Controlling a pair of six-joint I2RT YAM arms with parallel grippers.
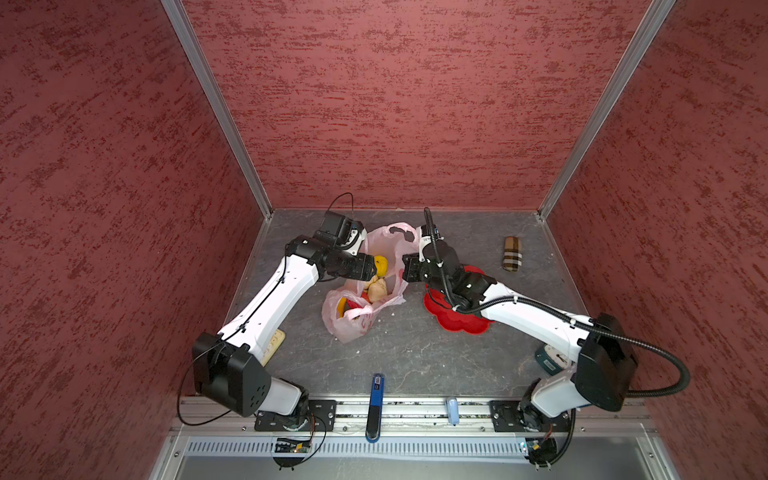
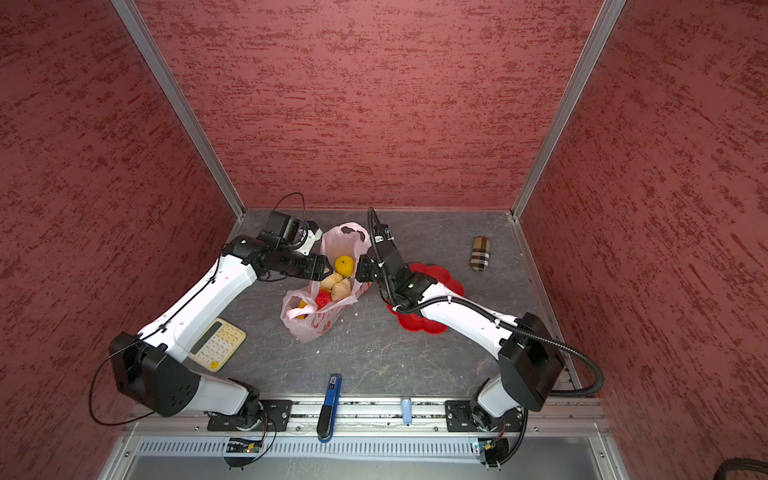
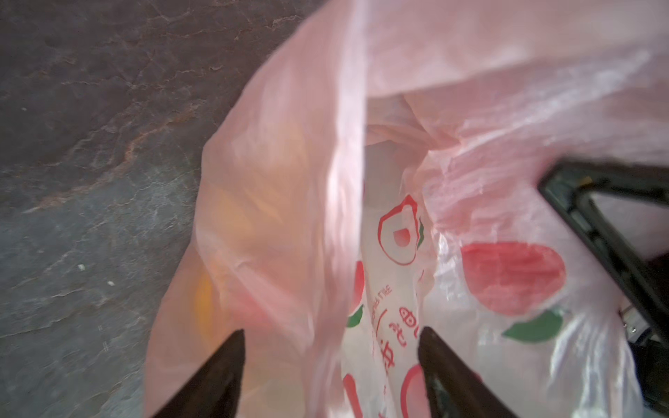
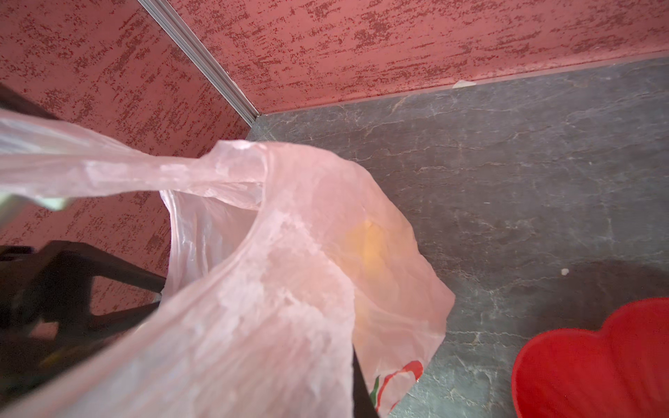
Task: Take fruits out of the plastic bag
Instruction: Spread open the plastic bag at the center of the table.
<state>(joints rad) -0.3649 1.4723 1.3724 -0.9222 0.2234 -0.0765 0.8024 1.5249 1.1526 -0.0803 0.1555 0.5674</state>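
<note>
Jaws on your left gripper (image 3: 331, 331) are spread astride a fold of the plastic bag (image 1: 353, 324) rim, while the right gripper (image 1: 406, 270) is pressed together, apparently pinching the opposite rim; the bag lies mid-table with the fruits (image 2: 337, 286) inside. Close left on film only, then ease the rims apart so nothing tears. Both top views show the fruits in the mouth; only the left wrist view shows the fold between the tips.
</note>
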